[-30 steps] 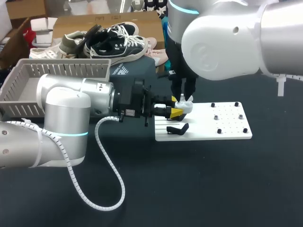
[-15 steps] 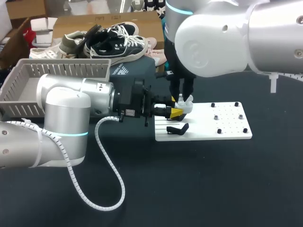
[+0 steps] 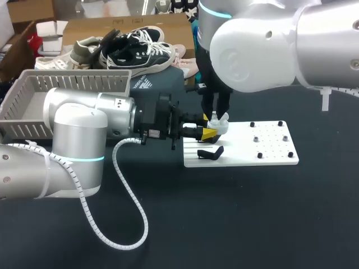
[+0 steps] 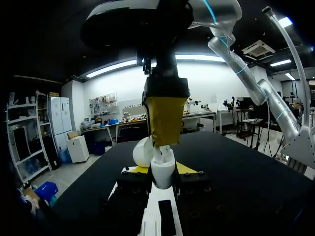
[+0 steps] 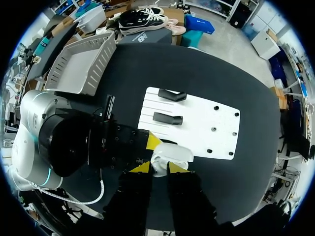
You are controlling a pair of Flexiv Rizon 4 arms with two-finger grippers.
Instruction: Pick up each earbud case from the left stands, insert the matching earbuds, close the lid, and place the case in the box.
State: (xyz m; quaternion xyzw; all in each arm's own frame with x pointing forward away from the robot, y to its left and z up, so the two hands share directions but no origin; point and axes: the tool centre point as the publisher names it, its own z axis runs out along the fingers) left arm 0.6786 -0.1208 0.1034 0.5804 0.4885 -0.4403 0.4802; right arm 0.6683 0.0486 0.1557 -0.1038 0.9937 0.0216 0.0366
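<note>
Head view: grey box sits off to the left, white board mid-table. Left gripper comes in sideways, clamped on the white earbud case over the board's left end. Right gripper hangs straight down onto the case, can't tell if it's gripping anything.

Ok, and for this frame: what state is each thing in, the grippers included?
white earbud case: off its stand, lid apparently open, clamped by the left gripper.
left gripper: shut on the case.
right gripper: down on top of the case; grip unclear.
two black stands: both bare, on the white board.
grey slatted plastic basket: upright, no case visible inside.
</note>
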